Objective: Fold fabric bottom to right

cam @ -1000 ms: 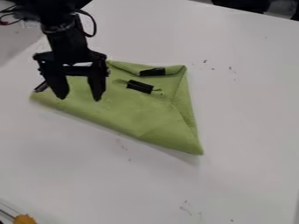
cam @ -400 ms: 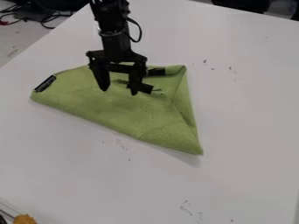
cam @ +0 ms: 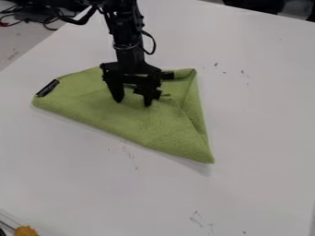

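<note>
Fabric lies on the table, outline unchanged. We note the gripper has crossed from the cloth's left part towards its middle, fingers spread, holding nothing. We judge it is lining up a grasp; no fold progress gained.

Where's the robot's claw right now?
In the camera view, the open gripper is up and left of centre, over the green cloth, to the right of the black strip near the cloth's left corner.
</note>
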### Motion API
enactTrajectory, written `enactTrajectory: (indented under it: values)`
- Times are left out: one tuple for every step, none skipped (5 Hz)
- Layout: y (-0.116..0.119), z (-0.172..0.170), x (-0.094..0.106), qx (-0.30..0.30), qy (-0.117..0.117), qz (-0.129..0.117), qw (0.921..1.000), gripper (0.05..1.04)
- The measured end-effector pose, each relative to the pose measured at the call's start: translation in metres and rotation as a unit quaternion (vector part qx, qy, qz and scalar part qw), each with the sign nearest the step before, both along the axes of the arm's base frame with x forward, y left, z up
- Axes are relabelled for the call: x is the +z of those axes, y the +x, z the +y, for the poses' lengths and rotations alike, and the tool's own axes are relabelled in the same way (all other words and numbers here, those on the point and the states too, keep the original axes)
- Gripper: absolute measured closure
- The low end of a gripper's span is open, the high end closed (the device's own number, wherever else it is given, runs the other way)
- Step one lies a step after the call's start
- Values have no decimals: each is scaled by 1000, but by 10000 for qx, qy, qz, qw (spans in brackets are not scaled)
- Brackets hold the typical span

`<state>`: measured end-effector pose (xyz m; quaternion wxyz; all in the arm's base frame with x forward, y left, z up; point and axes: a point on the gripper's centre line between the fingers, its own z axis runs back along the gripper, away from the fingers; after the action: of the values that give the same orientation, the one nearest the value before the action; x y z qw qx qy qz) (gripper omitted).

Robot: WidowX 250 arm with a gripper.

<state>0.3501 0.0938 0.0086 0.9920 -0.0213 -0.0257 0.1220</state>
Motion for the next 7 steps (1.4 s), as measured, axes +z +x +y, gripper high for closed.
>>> enactTrajectory:
  values:
    - [-3,-5,-1,-144,23,117,9998,83]
    - [-10,-10,-6,-245,44,267,9993,83]
    - [-30,-21,-5,-265,3,384,9989,84]
    - [-48,-32,-5,-170,58,563,9983,84]
    - [-61,-35,-5,-100,42,562,9984,84]
    - [-73,-38,-5,-59,46,556,9984,83]
    - [-79,-41,-4,-216,21,664,9976,84]
